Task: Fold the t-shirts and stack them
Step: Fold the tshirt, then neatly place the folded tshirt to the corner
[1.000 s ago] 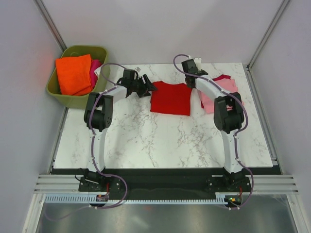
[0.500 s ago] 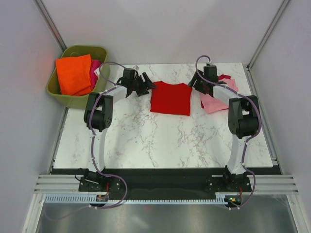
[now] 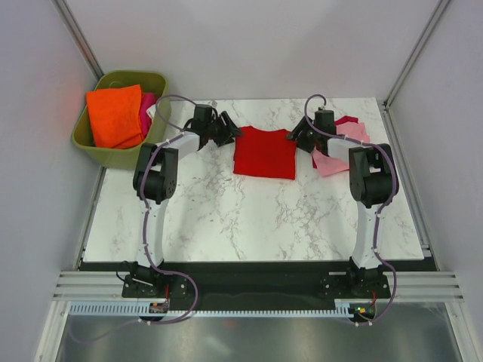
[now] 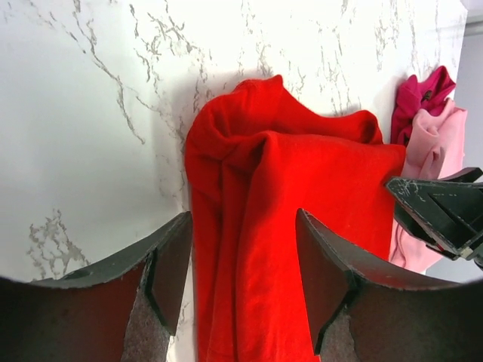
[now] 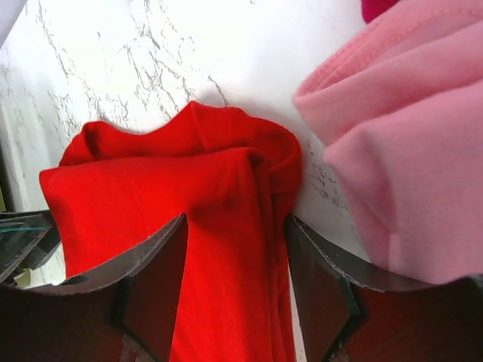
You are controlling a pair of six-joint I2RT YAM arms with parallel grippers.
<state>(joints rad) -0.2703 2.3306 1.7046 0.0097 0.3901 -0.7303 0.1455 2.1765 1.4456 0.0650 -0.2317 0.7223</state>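
Jaws on both arms stand spread and pinch nothing. The left jaws straddle the bunched left-hand edge of the red t-shirt (image 3: pixel 264 153), and the right jaws straddle its opposite edge. I judge this is so both ends can be gripped at once and one fold carried across evenly. The red t-shirt lies part-folded on the tabletop (image 3: pixel 249 219), in the upper middle of the top view. The pink t-shirt (image 3: pixel 330 162), which looks folded, sits just right of it, partly under the right arm, and is likely the base of the stack. An olive tub (image 3: pixel 106 154) holding orange cloth (image 3: pixel 115 115) sits at upper left.
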